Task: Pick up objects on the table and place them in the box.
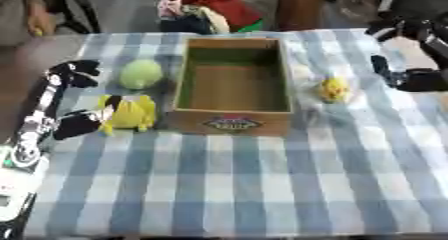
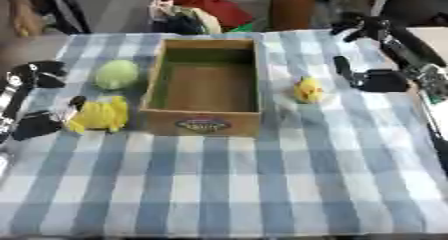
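There is one cardboard box [image 1: 232, 84], open at the top, and three objects lie outside it: one pale green ball [image 1: 141, 73], one yellow plush toy [image 1: 131, 112] and one small yellow toy [image 2: 307, 90]. The box stands on a table with a blue and white checked cloth [image 1: 262, 184]. Behind the box, beyond the table edge, lies a heap of coloured cloth things [image 1: 208, 8].

The green ball and the yellow plush toy are left of the box, the plush toy nearer its front corner. The left hand [image 1: 74, 99] is left of them, its fingers spread and holding nothing. The small yellow toy lies right of the box. The right hand [image 2: 374, 79] is further right, apart from this toy, its fingers relaxed and holding nothing.
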